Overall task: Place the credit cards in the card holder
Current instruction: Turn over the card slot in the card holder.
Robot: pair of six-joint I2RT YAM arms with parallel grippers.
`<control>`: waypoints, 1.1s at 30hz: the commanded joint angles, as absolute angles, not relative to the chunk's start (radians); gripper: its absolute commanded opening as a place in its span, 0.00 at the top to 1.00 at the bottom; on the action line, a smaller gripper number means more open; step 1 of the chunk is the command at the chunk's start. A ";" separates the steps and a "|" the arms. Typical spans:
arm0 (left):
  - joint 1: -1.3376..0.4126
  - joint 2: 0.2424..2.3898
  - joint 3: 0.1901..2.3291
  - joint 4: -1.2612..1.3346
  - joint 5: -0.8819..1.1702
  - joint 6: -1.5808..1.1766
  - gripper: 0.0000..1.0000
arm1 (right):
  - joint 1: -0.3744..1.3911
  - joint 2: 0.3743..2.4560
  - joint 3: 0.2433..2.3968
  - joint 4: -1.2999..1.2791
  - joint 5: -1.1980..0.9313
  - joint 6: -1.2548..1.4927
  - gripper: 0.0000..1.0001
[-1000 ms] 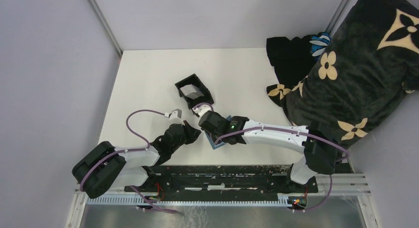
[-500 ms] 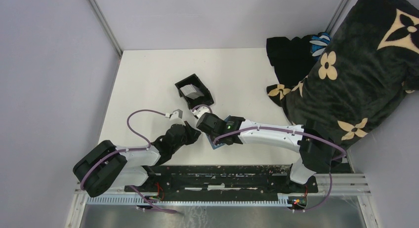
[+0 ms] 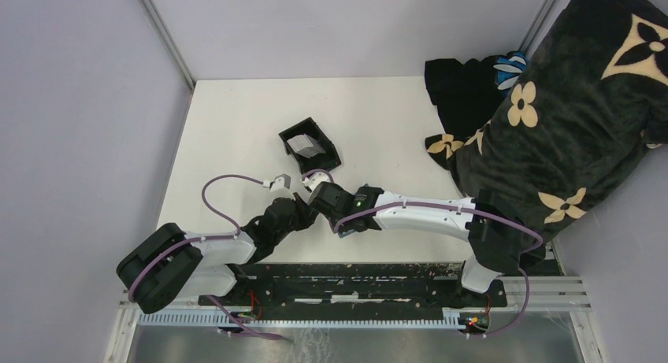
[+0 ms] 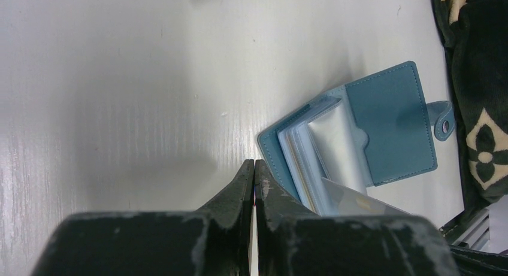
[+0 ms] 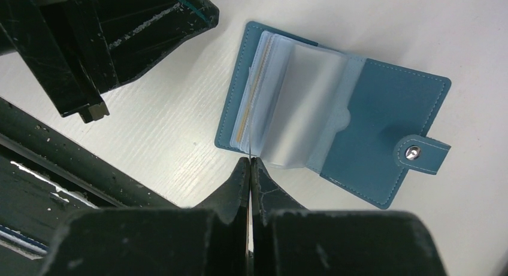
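Note:
The teal-blue card holder (image 5: 383,114) lies open on the white table, its clear sleeves (image 5: 299,108) fanned up and its snap tab to the right. It also shows in the left wrist view (image 4: 392,123). My right gripper (image 5: 250,160) is shut on a thin credit card (image 5: 248,145), seen edge-on, whose far edge sits among the sleeves. The same card shows pale grey in the left wrist view (image 4: 359,201). My left gripper (image 4: 254,163) is shut, with its tips at the table beside the holder's left corner. In the top view both grippers (image 3: 311,213) (image 3: 327,209) meet over the holder and hide most of it.
A black open-topped box (image 3: 295,131) with pale cards (image 3: 302,145) in it stands just behind the grippers. A dark flowered blanket (image 3: 567,103) fills the right side. The black mounting rail (image 3: 354,272) runs along the near edge.
My right gripper has shifted a little left, toward the left gripper, and covers more of the card holder. The left arm has barely moved.

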State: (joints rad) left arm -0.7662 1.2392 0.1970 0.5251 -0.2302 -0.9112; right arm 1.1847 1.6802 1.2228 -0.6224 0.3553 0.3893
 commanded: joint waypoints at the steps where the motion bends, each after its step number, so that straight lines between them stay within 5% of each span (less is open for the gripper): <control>1: -0.771 1.234 0.211 0.548 -0.259 -0.879 0.92 | 1.190 1.697 1.269 -0.606 0.356 0.406 0.99; 33: -0.771 1.256 0.216 0.558 -0.268 -0.884 0.93 | 1.190 1.766 1.326 -0.691 0.508 0.351 0.99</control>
